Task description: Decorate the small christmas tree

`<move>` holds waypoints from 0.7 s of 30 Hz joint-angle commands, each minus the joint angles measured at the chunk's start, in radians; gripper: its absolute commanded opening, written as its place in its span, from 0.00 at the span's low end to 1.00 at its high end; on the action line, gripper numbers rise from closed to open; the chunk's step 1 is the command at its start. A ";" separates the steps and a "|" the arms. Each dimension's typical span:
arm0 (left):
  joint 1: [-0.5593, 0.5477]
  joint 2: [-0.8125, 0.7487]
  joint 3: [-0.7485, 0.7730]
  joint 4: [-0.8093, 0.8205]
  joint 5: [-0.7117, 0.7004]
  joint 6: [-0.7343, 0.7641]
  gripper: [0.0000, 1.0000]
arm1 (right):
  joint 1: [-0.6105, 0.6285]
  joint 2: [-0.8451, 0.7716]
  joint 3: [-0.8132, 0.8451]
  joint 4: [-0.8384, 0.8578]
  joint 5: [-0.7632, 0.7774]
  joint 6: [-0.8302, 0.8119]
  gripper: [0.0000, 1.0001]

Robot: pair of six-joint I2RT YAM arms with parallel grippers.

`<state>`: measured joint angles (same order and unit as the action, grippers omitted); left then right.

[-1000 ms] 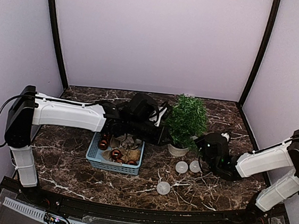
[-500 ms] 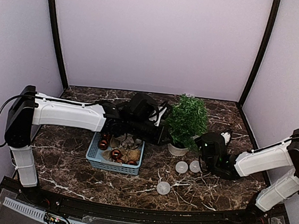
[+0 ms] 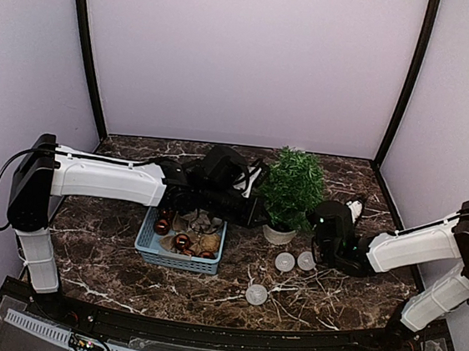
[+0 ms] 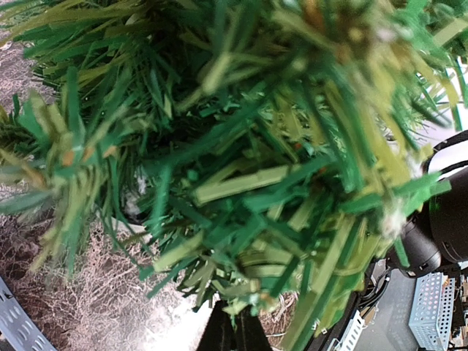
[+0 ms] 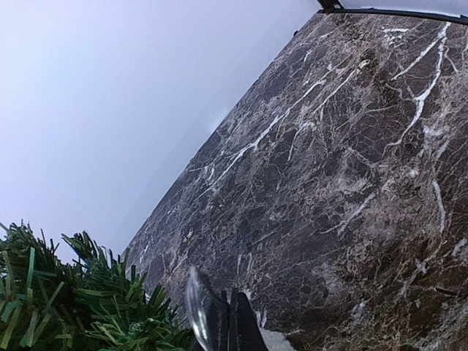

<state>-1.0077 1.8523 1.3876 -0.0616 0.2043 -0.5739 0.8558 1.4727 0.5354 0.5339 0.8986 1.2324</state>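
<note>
Nearest me, clear baubles (image 3: 256, 294) lie loose on the table (image 3: 346, 309), and the blue basket (image 3: 177, 261), left of centre, holds red ones, so most of the decorating looks undone. Beyond, at centre, the small christmas tree (image 3: 293, 188) shows no ornament I can make out. The left tool (image 4: 235, 333) is buried in its needles and the right tool (image 5: 230, 325) is beside it. Both look pressed together.

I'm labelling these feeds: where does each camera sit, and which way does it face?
Top: above and behind, looking down on the table; left arm and right arm show.
Left wrist: pressed into the tree; left gripper at bottom.
Right wrist: low, facing across the table; right gripper at bottom.
All share the tree.
</note>
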 commanded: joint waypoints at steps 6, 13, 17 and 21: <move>0.002 -0.030 -0.002 -0.013 0.015 0.000 0.00 | 0.001 -0.037 -0.006 0.089 0.014 0.005 0.00; 0.004 -0.030 -0.002 -0.004 0.025 0.000 0.00 | -0.004 -0.008 -0.019 0.174 -0.033 -0.042 0.00; 0.004 -0.029 -0.004 -0.004 0.025 0.001 0.00 | -0.005 0.017 -0.026 0.216 -0.032 -0.019 0.00; 0.004 -0.028 -0.005 -0.003 0.030 0.004 0.00 | -0.007 0.042 -0.019 0.241 -0.048 -0.022 0.00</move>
<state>-1.0027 1.8523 1.3876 -0.0616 0.2054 -0.5739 0.8528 1.4834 0.5175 0.6952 0.8722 1.2125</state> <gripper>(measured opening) 0.019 0.017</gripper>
